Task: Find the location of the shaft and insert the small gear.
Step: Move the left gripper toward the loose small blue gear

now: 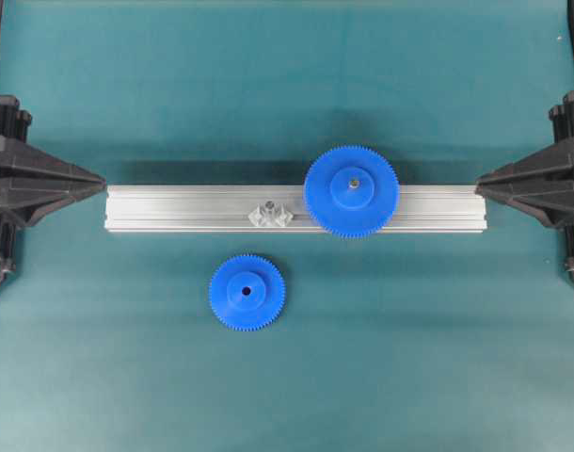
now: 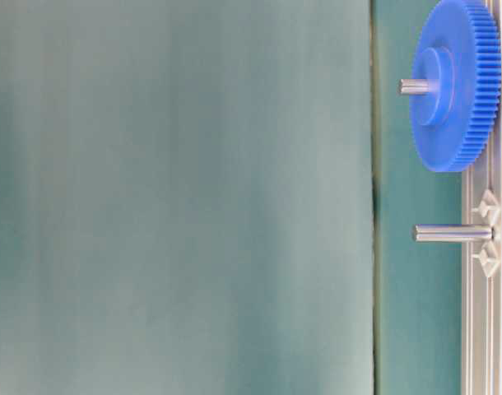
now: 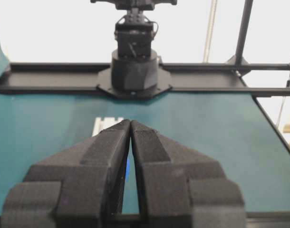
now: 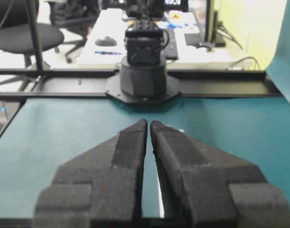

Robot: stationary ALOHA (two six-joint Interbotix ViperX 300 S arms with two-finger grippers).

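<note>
A ribbed aluminium rail (image 1: 193,208) lies across the teal worktop (image 1: 409,358). The shaft (image 1: 266,209) stands upright on the rail, beside a large blue gear (image 1: 351,190). The small gear (image 1: 247,292) lies flat just in front of the rail. The left tool (image 1: 101,178) and the right tool (image 1: 479,184), at the rail's ends, are closed and empty.

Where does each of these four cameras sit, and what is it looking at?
Overhead: straight down on rail, small gear, both hands at the edges.
Table-level: sideways at shaft and large gear; no robot.
Left wrist: over shut left hand.
Right wrist: over shut right hand.
The exterior views share shaft and large gear.
</note>
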